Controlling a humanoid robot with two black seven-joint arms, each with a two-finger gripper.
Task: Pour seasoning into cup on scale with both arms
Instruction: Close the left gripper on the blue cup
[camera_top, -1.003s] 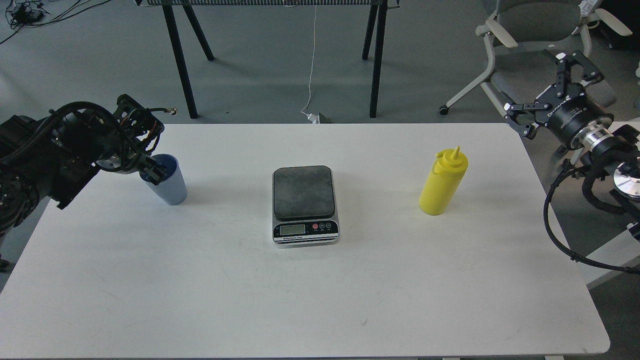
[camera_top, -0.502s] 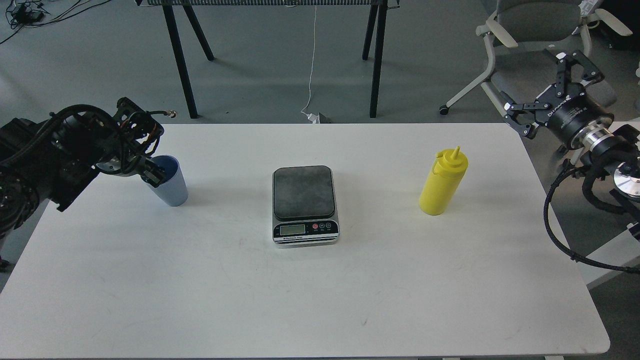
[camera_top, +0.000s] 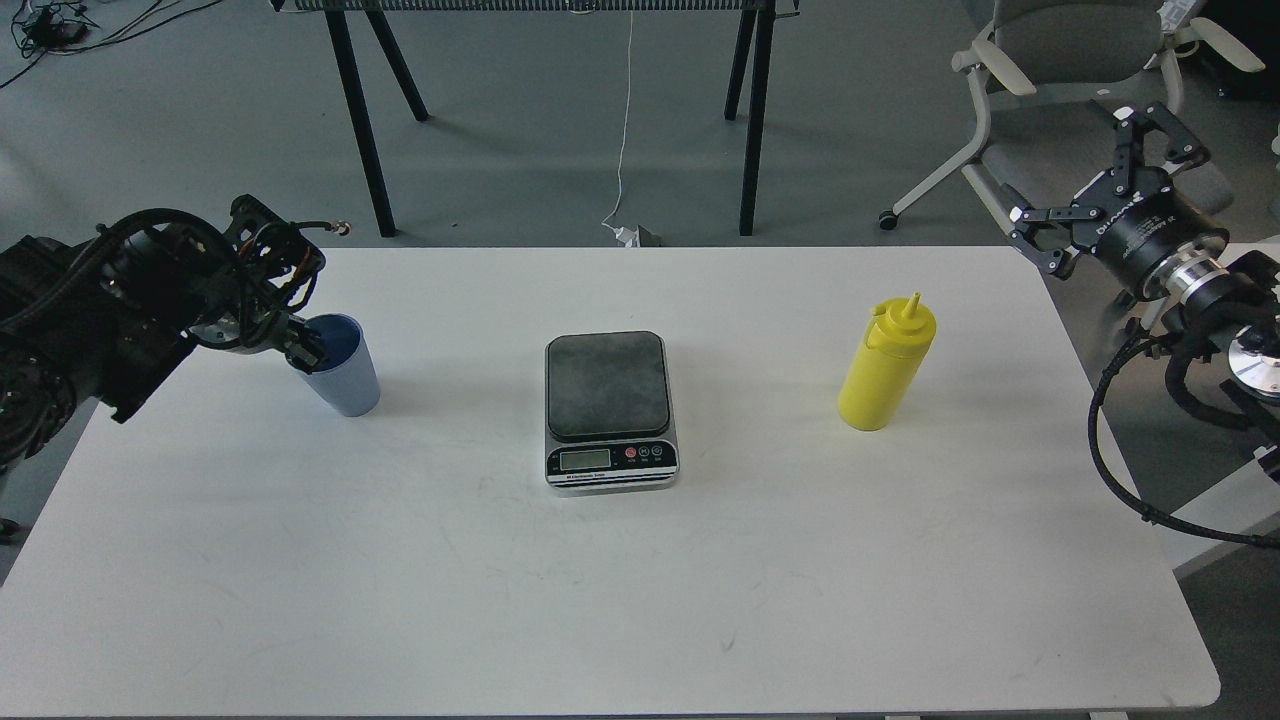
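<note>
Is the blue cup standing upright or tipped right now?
Upright. The blue cup stands straight by the left gripper, whose fingers reach its rim; its base meets the white table.

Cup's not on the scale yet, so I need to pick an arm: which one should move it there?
Left. The left gripper is already at the cup's rim, left of the scale. The right gripper is open off the table's far right corner, beyond the bottle.

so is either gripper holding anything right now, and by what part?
Left gripper grips the blue cup at its near rim, one finger inside. Right gripper is open and empty, off the table.
</note>
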